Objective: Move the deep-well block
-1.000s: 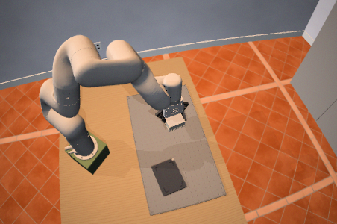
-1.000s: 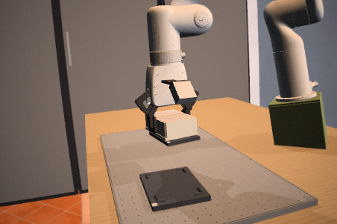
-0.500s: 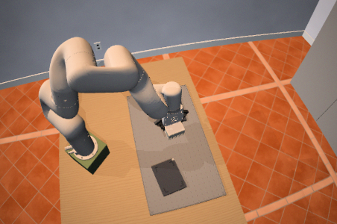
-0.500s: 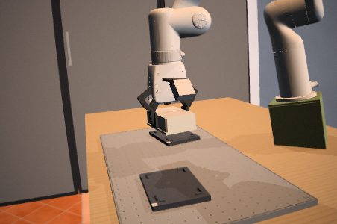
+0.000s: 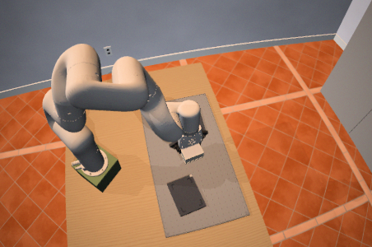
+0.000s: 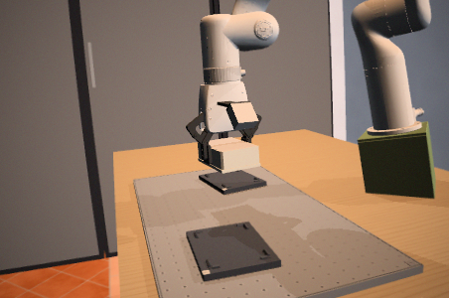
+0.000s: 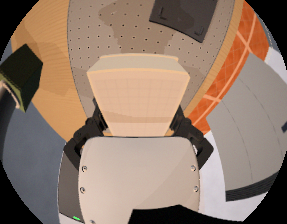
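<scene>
The cream deep-well block point(image 6: 234, 155) hangs in the air between plate nest N2 and plate nest N1 point(image 6: 232, 182), the dark plate at the far end of the grey mat. My gripper point(image 6: 225, 151) is shut on the block, with its black fingers on two opposite sides. In the overhead view the arm covers most of N1. Plate nest N2 point(image 5: 186, 195) lies empty at the near end of the mat and also shows in the side view point(image 6: 232, 250). In the wrist view the block point(image 7: 137, 96) fills the centre, level, with N1 ahead of it.
The grey perforated mat point(image 5: 197, 169) lies on a wooden table. The arm's green base block point(image 5: 100, 173) stands beside the mat and also shows in the side view point(image 6: 397, 164). Grey cabinet doors point(image 6: 99, 84) stand behind the table.
</scene>
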`<state>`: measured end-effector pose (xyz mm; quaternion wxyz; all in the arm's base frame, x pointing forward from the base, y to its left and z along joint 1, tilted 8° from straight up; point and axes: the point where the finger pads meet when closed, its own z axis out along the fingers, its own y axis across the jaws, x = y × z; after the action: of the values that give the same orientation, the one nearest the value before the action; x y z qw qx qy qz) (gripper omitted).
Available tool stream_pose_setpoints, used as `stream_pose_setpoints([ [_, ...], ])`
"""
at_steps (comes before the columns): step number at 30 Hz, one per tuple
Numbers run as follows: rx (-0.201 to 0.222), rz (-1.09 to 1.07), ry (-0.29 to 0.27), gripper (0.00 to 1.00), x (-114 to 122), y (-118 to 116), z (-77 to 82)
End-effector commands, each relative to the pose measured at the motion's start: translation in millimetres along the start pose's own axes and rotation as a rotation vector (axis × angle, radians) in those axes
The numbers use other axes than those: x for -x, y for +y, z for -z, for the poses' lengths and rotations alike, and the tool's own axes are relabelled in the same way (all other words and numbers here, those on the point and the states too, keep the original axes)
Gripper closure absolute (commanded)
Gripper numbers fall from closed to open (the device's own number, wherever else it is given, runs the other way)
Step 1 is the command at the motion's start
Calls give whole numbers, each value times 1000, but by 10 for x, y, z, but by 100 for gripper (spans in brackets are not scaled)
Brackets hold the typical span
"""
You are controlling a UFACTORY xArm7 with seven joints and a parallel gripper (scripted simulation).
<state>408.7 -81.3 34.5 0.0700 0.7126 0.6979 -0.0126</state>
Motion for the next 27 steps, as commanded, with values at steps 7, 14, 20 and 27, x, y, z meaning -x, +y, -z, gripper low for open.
stream_pose_setpoints([
  [7,4,1,0,100,282,-126,13],
  [14,4,1,0,100,462,-215,13],
  [20,4,1,0,100,611,-290,12],
  [27,4,1,0,100,821,-394,12],
])
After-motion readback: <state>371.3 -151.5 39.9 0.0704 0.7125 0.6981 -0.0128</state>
